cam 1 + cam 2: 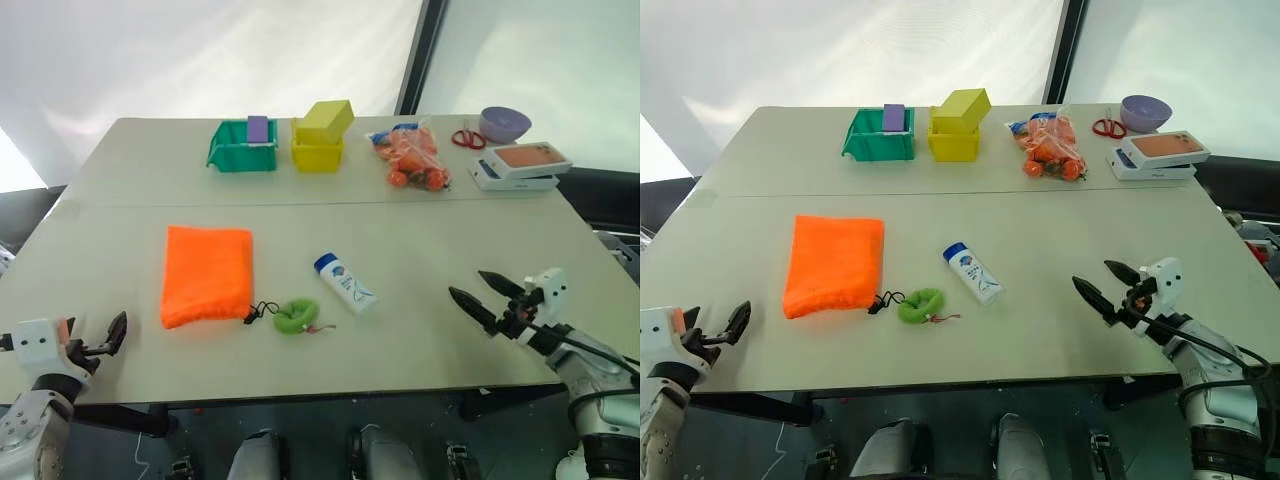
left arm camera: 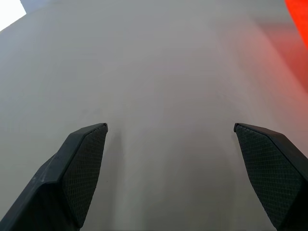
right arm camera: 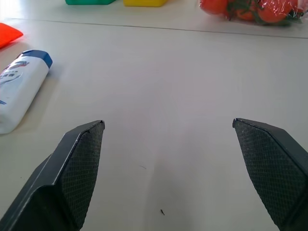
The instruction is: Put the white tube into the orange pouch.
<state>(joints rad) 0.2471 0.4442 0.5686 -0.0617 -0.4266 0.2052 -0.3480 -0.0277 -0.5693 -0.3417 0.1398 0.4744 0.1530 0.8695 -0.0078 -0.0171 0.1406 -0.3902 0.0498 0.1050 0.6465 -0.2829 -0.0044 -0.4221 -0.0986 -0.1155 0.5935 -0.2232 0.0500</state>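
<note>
Here we go: your right gripper (image 1: 484,291) hangs over the surface (image 1: 420,330) with its fingers spread wide and nothing between them, well apart from the white tube (image 1: 344,283). That tube lies flat mid-surface, blue cap pointing away from you, just beside the lime green ring (image 1: 296,315) on the cord of the orange pouch (image 1: 207,274). Your left gripper (image 1: 100,340) is spread and empty too, near the pouch's near corner. Swing the right one in across the tube's body, not its cap, and close squarely so it doesn't roll.
</note>
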